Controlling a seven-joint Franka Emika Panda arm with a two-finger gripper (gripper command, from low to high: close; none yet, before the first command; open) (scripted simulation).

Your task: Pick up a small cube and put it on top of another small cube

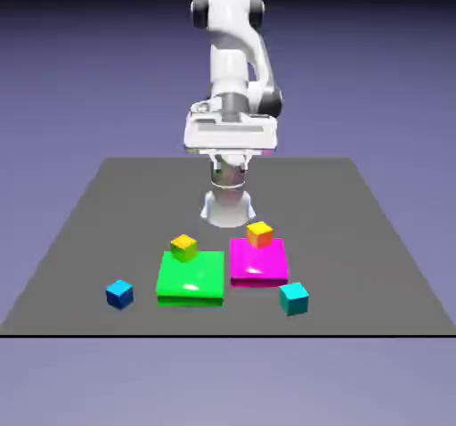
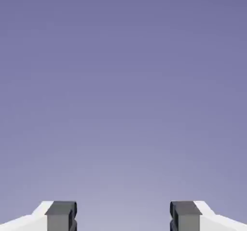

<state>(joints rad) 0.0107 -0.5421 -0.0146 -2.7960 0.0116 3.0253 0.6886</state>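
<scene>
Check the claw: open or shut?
Open. In the hand view the claw shows both grey fingertips set wide apart with only backdrop between them.

A flat grey table (image 1: 80, 237) holds two flat slabs side by side near its front: a green slab (image 1: 191, 279) toward the exterior view's left, a magenta slab (image 1: 258, 262) beside it on the right. A yellow-orange cube (image 1: 183, 247) sits on the green slab's far edge, another yellow-orange cube (image 1: 259, 233) on the magenta slab's far edge. A small bright-blue cube (image 1: 119, 293) lies left of the green slab, a teal-green cube (image 1: 293, 298) right of it, in front of the magenta slab.
</scene>
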